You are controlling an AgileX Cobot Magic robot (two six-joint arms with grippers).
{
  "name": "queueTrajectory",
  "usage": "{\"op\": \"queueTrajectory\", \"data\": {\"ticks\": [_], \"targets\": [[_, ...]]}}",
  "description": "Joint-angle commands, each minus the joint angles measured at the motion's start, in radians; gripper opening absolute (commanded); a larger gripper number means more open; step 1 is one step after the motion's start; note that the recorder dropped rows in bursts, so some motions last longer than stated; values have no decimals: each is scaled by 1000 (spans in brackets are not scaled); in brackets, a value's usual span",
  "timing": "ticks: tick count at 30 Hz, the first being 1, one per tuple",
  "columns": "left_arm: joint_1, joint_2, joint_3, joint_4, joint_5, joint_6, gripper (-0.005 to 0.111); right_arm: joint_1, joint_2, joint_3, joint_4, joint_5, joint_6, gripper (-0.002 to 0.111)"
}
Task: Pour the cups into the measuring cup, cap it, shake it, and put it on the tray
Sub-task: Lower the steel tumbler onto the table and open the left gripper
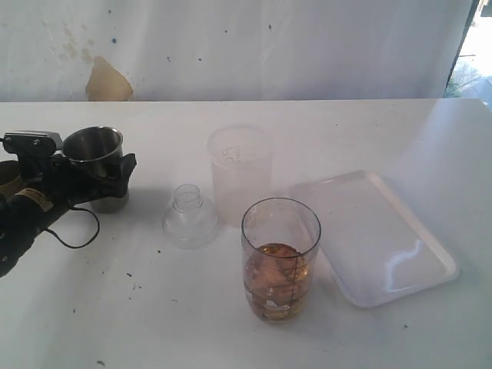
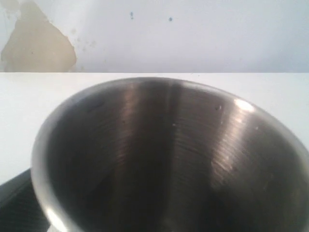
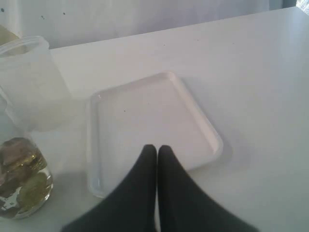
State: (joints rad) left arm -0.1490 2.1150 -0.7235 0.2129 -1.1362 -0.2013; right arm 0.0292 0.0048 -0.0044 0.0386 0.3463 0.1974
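The steel tumbler point(image 1: 94, 157) stands upright at the far left, and my left gripper point(image 1: 100, 175) is open around its lower half. Its dark, empty-looking inside fills the left wrist view point(image 2: 169, 159). A clear glass point(image 1: 280, 260) stands uncapped at the front centre, more than half full of brownish-yellow liquid with pieces in it; it also shows in the right wrist view point(image 3: 21, 179). The white tray point(image 1: 377, 231) lies to its right. My right gripper point(image 3: 157, 147) hangs shut and empty in front of the tray point(image 3: 145, 111). The wooden cup shows partly at the far left edge, behind my left arm.
The frosted measuring cup point(image 1: 241, 173) stands just behind the clear glass and shows in the right wrist view point(image 3: 29, 82). A clear domed cap point(image 1: 190, 216) lies on the table between the tumbler and the frosted cup. A black cable point(image 1: 77, 231) loops under the left arm.
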Motion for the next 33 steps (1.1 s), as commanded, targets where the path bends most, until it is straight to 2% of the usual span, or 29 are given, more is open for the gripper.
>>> {"op": "queueTrajectory", "data": {"ticks": [1, 8, 28, 33], "targets": [[2, -10, -4, -22, -19, -2, 105, -8, -5, 4, -6, -2, 0, 0], [2, -18, 0, -9, -20, -5, 105, -8, -5, 4, -6, -2, 0, 0], [2, -262, 51, 5, -15, 20, 105, -8, -5, 4, -6, -2, 0, 0], [2, -398, 51, 7, 144, -21, 105, -8, -5, 4, -6, -2, 0, 0]]}}
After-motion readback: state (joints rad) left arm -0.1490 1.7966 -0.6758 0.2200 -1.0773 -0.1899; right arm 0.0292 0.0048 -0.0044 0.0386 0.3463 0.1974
